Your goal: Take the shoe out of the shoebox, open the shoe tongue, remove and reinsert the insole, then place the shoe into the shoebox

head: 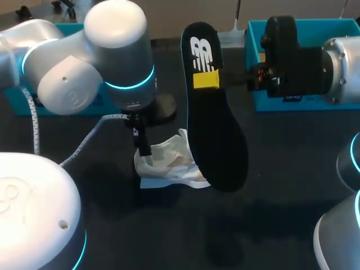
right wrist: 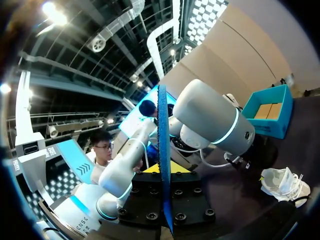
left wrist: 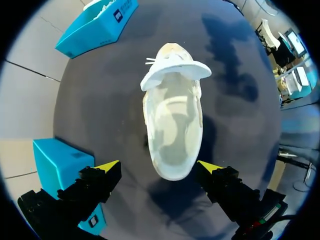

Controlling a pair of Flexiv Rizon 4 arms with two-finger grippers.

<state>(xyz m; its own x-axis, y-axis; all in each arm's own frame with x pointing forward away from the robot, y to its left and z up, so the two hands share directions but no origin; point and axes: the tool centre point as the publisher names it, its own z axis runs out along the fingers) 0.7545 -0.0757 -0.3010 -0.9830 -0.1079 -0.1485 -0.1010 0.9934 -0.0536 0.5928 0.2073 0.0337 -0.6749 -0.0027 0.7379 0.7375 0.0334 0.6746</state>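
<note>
A white shoe [head: 169, 160] lies on the dark table, its opening facing up and its tongue [left wrist: 175, 72] pulled open. My left gripper [left wrist: 157, 172] hangs open just above the shoe [left wrist: 172, 130], one yellow fingertip on each side of the heel, neither touching it. My right gripper [head: 216, 79] is shut on the black insole [head: 211, 107], held up in the air above and to the right of the shoe. In the right wrist view the insole [right wrist: 164, 165] shows edge-on between the yellow tips, with the shoe [right wrist: 285, 184] off to the side below.
An open blue shoebox [head: 292, 62] stands at the back right of the table. Another blue box [head: 56, 104] sits at the back left, behind my left arm, and shows beside my left gripper's finger as a blue box [left wrist: 60, 162].
</note>
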